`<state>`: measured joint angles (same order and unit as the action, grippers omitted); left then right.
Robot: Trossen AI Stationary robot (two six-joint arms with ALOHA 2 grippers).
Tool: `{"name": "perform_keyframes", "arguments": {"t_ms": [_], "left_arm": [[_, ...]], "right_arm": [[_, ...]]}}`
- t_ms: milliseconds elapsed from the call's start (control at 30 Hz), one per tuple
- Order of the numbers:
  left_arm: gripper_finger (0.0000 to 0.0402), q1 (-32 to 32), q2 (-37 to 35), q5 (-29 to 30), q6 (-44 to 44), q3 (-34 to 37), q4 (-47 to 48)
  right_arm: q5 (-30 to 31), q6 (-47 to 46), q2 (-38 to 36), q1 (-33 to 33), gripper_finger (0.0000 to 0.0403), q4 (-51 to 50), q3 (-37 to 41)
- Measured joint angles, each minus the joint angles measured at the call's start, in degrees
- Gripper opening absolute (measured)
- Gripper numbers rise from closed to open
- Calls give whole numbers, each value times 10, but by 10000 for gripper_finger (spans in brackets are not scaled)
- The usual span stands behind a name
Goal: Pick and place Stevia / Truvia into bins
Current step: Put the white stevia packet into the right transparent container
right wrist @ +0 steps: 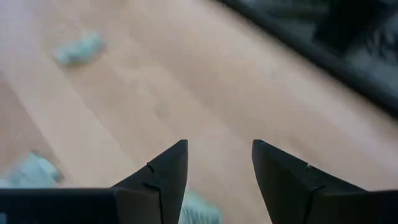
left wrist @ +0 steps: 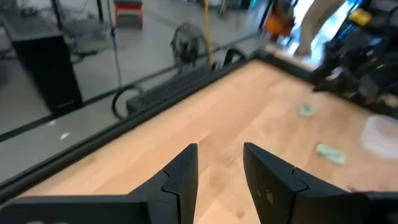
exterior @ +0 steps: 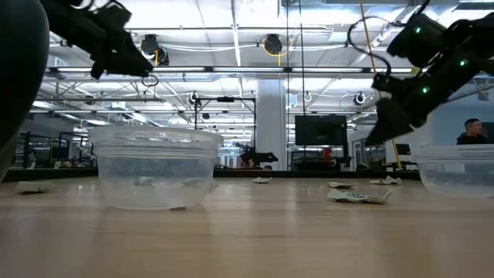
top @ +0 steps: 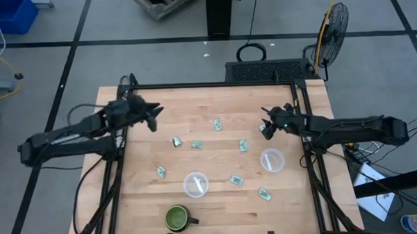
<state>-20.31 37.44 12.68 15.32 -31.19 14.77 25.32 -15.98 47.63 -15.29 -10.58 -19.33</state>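
Note:
Several pale green and white Stevia packets lie flat and scattered on the wooden table, among them one (top: 216,124) toward the far side, one (top: 176,141) left of the middle and one (top: 264,193) near the front right. Two clear cups stand upright, one (top: 195,185) near the front middle and one (top: 272,160) at the right. My left gripper (top: 155,119) hovers open above the table's far left part, holding nothing (left wrist: 221,155). My right gripper (top: 266,125) hovers open at the far right, above the table, also with nothing in it (right wrist: 219,152).
A dark green mug (top: 176,217) stands at the near edge, left of the front cup. A black frame (top: 302,100) runs along the table's sides. Bare wood lies between the packets in the middle. A fan (top: 332,26) stands on the floor beyond the far right corner.

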Motion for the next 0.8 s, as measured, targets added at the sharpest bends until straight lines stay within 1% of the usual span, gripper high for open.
{"name": "perform_keyframes", "arguments": {"t_ms": [133,300,433,533,633,800], "left_arm": [[131,0,66,11,0,-9,-11],[131,0,116,13,6,-9,-12],[131,0,126,13,10,-9,-20],[131,0,123,14,6,-9,-33],[131,0,123,14,0,-9,-54],[131,0,123,13,-2,-9,-78]], "right_arm": [[-1,-54,24,-9,171,-21,0],[-1,-96,40,-9,171,-16,22],[-6,-138,47,-9,171,7,62],[-38,-154,46,-9,171,61,98],[-43,-153,45,-9,171,128,125],[-34,-130,45,-8,163,145,145]]}}
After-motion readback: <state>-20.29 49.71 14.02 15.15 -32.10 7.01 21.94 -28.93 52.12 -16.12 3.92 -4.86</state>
